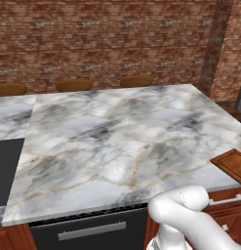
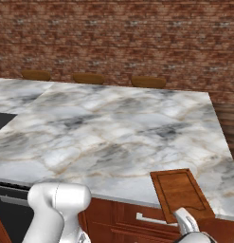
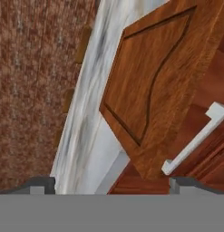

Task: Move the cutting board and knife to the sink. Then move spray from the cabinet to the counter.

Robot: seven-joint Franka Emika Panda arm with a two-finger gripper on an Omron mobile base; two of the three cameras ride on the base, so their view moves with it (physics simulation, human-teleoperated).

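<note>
Below the marble bench [image 2: 113, 128] edge, fingers [image 3: 41, 185] spread wide, hand rolled sideways; reddish-brown grooved wooden cutting board [image 2: 181, 193] overhangs at upper right in the hand view, near corner cut off.

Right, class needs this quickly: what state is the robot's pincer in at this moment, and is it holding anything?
Pincer: open, tips wide apart, holding nothing; it faces the cutting board hanging over the counter edge.

The counter [image 1: 117, 141] looks like polished marble, white and grey with brownish veins. The cutting board [image 2: 181, 193] is smooth reddish-brown wood with a darker groove. The wall [image 1: 102, 39] behind is rough red brick. The drawer handle [image 3: 195, 140] looks like pale brushed metal.
</note>
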